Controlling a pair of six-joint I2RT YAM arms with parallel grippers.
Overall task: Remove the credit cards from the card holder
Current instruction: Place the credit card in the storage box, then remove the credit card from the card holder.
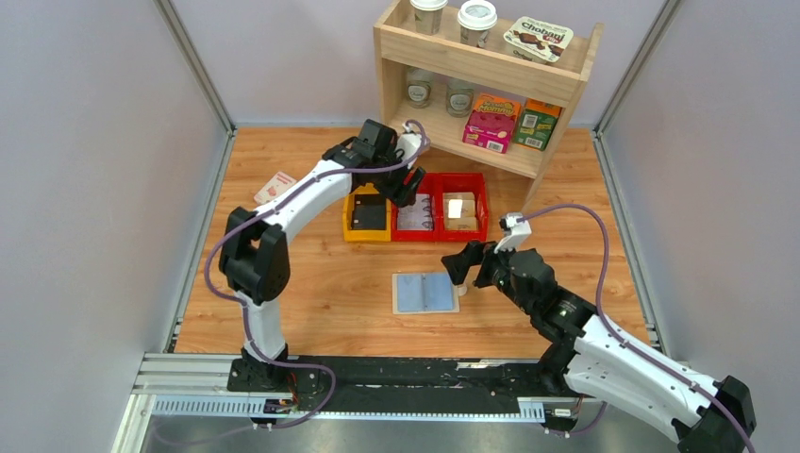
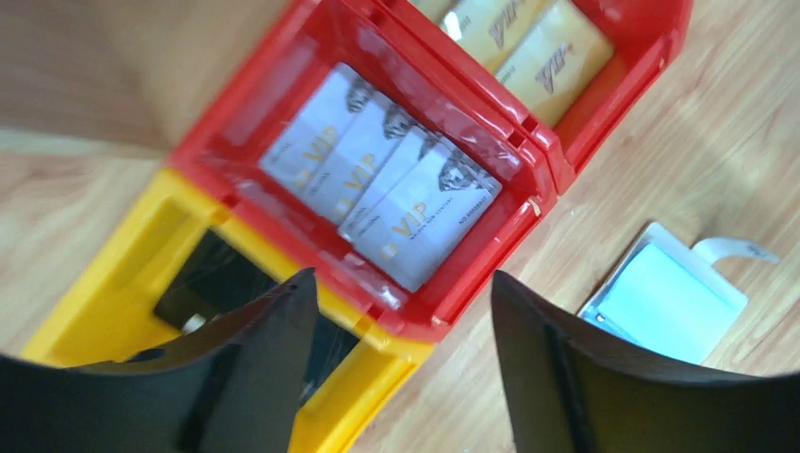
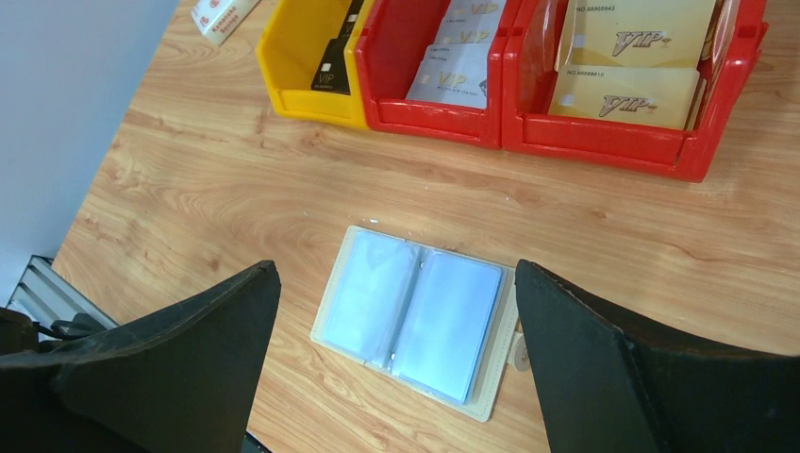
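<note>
My left pincer (image 2: 401, 280) hangs released, jaws wide, above the middle red plastic bin (image 2: 476, 269), where the thin silver-grey VIP credit cards (image 2: 387, 184) lie overlapping. My right pincer (image 3: 396, 274), also spread and empty, hovers over the cream-beige bifold card holder (image 3: 415, 321), which lies open and flat on the wooden table (image 3: 236, 189).

Beneath our right gripper (image 3: 396, 276) the card holder (image 3: 410, 321) lay on open table (image 3: 189, 189), free all round. Beneath our left gripper (image 2: 404, 279), red bin (image 2: 491, 250) walls and the yellow bin (image 2: 113, 283) rim crowded access.
</note>
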